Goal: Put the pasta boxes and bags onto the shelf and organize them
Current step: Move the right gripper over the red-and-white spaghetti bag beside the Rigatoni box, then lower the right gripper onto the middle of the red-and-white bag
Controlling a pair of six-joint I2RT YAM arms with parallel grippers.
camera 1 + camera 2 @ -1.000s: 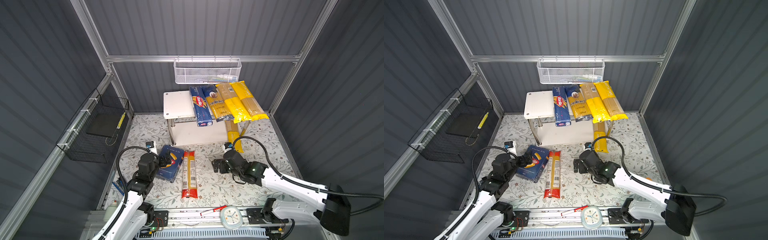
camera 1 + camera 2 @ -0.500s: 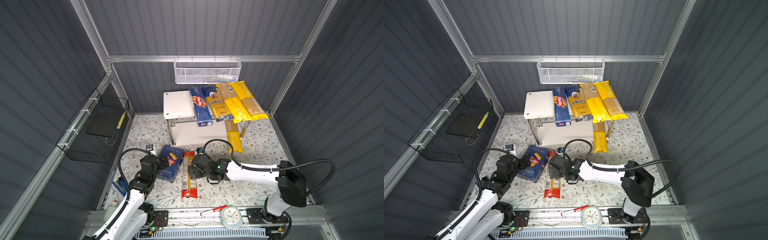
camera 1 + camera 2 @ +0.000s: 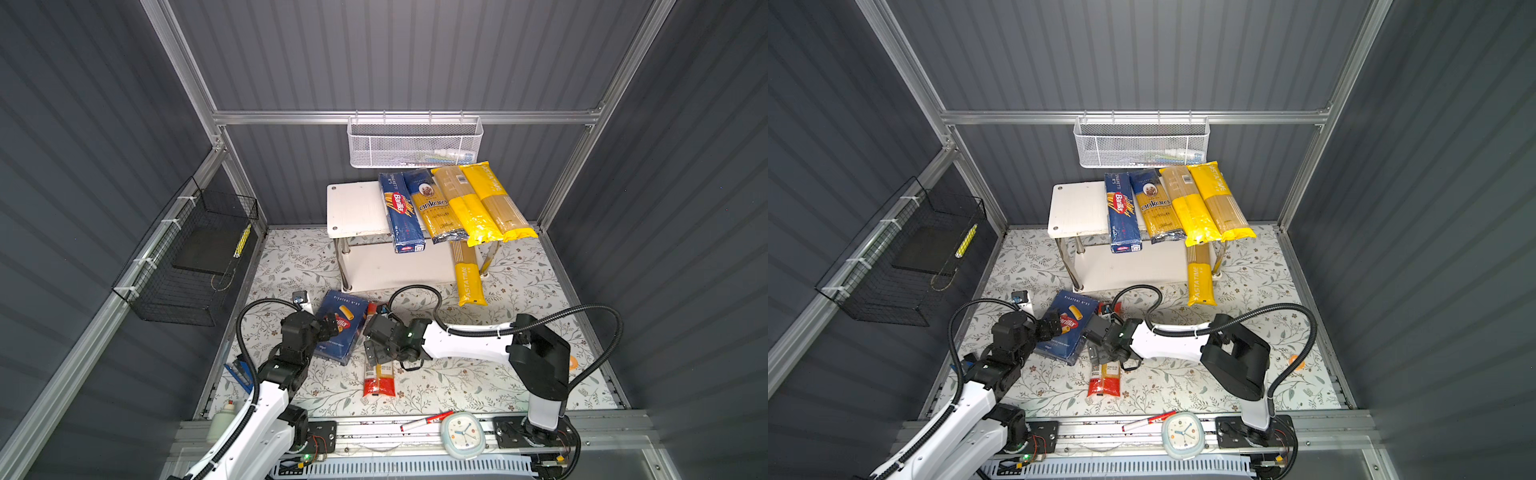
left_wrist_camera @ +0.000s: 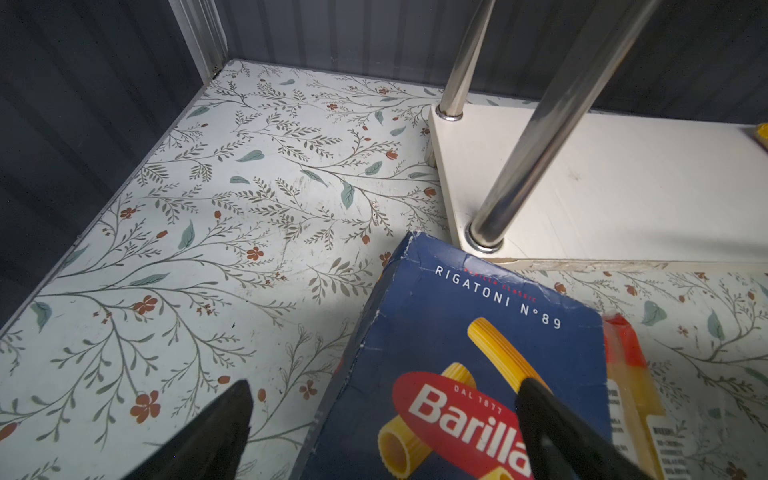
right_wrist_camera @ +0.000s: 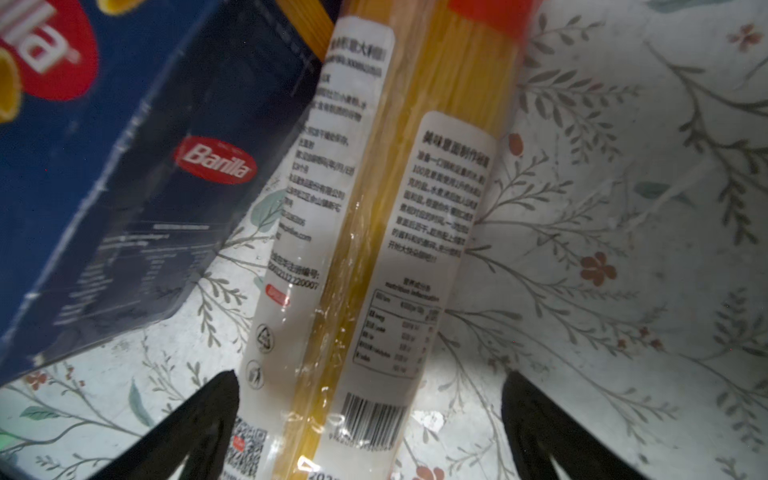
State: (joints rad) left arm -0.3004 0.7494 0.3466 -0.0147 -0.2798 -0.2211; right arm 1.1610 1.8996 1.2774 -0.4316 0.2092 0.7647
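1. Going for clear bag with red ends [image 3: 378, 384]. Flat on tabletop [image 3: 519, 374], near centre, long axis running near-to-far, up against right edge of rigatoni box [image 3: 348, 311].
2. Handling, judged: light and slim. Stiff only through the dry strands inside, so brittle if bent. Slick, crinkly film, likely to slide in a loose pinch.
3. Best hold at mid-length, across the narrow width, around the white labels [image 5: 440, 199]. Avoid the red ends: probably loose film only, and sag or snapping on lift.
4. Right jaws: spread wide, straddling bag mid-section in right wrist view, one fingertip [image 5: 540, 428] on each side, pinching nothing. Little room on the box side, so risk of catching the carton on closing.
5. Left jaws: spread, empty, over left edge of rigatoni box in left wrist view, one fingertip [image 4: 552, 428] above the printed front, the other above bare tabletop. Contact: cannot tell.
6. Bag looks: transparent film, pale yellow spaghetti showing through, two white label strips with small print and a barcode, solid red at both ends.
7. Rigatoni box: dark blue carton, red Barilla oval, tube-pasta picture, creased corners. Rigid but wide, so probably better taken across an edge than across the face.
8. Shelf [image 3: 355, 208] at far centre. Top board carrying spaghetti box [image 3: 401, 212], ankara bag [image 3: 436, 208] and two PASTATIME bags [image 3: 473, 212] side by side, overhanging the near edge. Left part bare. Third PASTATIME bag [image 3: 467, 274] on lower board, poking out toward the tabletop.
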